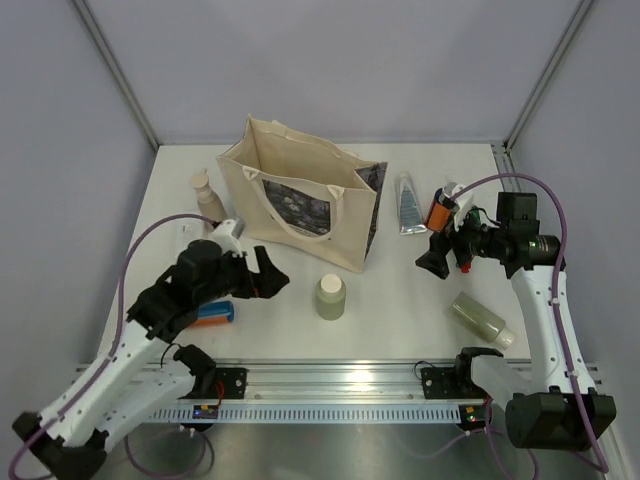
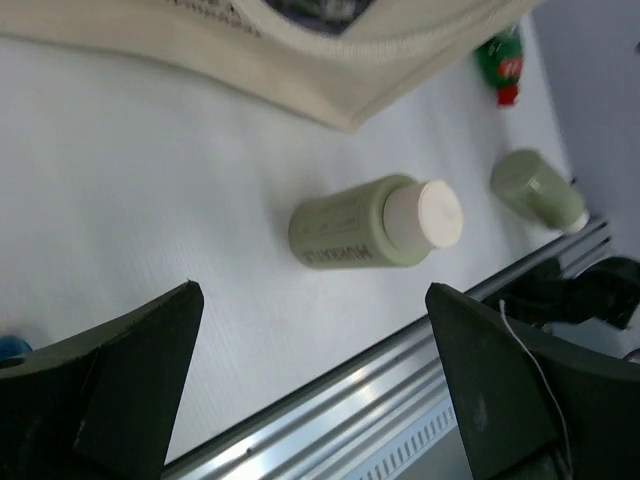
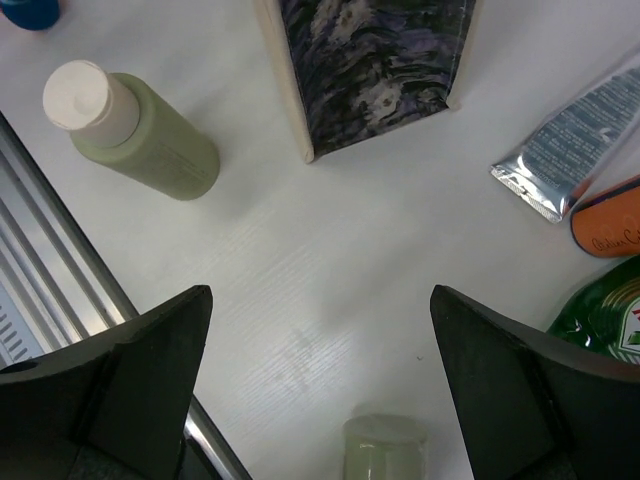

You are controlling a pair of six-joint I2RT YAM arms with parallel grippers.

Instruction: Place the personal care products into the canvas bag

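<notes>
**Toiletries into the tote: looks like nothing's packed yet**

Closest in, past the metal rail [image 1: 330, 378], the left tool [image 1: 268, 276] and right tool [image 1: 432, 256] both hang with jaws spread apart and nothing in them. A blue-orange cylinder [image 1: 214, 313] lies near the left tool. One green bottle [image 1: 331, 297] stands mid-counter, and a second green bottle [image 1: 482, 320] lies on its side off to the right.

My read is that this is the reach for the first pick (the left wrist view is aimed right at the standing one). The next move needs jaws around its body, then a lift clear over the bag's tall rim.

Farther back the canvas bag [image 1: 255, 200] stands open. A tube [image 1: 408, 203] and an orange spray bottle [image 1: 440, 209] sit just right of it, and a beige bottle [image 1: 206, 194] stands at its left. White counter [image 1: 400, 300], plain grey walls [image 1: 320, 60].
</notes>
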